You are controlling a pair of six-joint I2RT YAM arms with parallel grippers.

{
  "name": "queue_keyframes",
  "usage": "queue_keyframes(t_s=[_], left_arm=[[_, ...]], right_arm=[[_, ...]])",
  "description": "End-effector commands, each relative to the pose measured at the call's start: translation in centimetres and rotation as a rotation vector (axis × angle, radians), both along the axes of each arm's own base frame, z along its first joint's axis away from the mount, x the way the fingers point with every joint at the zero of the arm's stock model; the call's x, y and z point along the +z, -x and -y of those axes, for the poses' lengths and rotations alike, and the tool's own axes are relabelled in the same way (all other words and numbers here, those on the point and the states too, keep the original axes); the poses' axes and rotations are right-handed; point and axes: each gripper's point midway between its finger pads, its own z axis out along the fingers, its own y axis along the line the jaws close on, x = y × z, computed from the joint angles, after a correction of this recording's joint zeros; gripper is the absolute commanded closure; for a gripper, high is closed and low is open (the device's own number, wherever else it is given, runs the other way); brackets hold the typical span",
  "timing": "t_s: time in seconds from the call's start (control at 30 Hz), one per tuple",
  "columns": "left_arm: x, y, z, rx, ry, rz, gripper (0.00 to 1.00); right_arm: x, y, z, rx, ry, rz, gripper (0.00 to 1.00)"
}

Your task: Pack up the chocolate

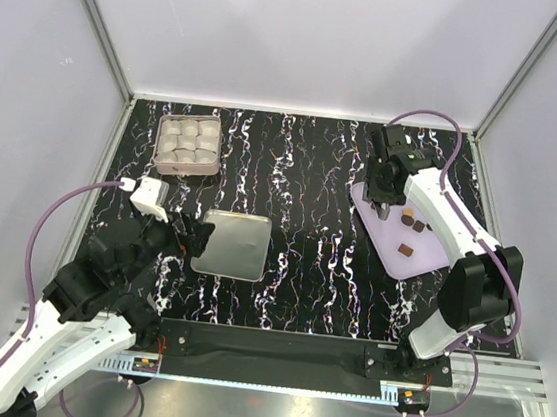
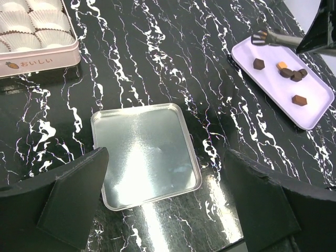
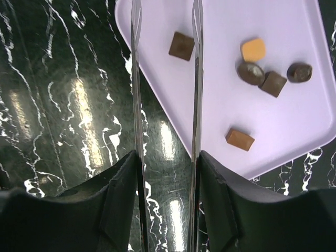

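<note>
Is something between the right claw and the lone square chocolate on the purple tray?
Nothing visible. The square chocolate lies on bare tray, seen between the fingers of the right claw; the other chocolates lie aside.

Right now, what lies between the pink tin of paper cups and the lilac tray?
Only bare black marbled tabletop, shown in the top view; the silver metal lid sits nearer the arms.
</note>
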Motion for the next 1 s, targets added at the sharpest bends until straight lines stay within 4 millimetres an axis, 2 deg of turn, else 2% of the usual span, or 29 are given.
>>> queue_keyframes(t_s=[0.0,0.5,0.97], left_arm=[[0.7,-0.4,0.1,0.001,0.005,0.03,0.01],[0.8,-0.3,0.0,0.005,0.011,0.037,0.01],[0.9,-0.1,-0.2,0.009,0.016,0.04,0.01]], right_arm=[[0.5,-0.1,0.3,-0.043,-0.022,0.042,0.46],[-2.5,1.3,1.4,-0.118,-0.023,0.001,0.48],[-3.8,1.3,0.9,-0.114,-0.055,-0.013,0.54]])
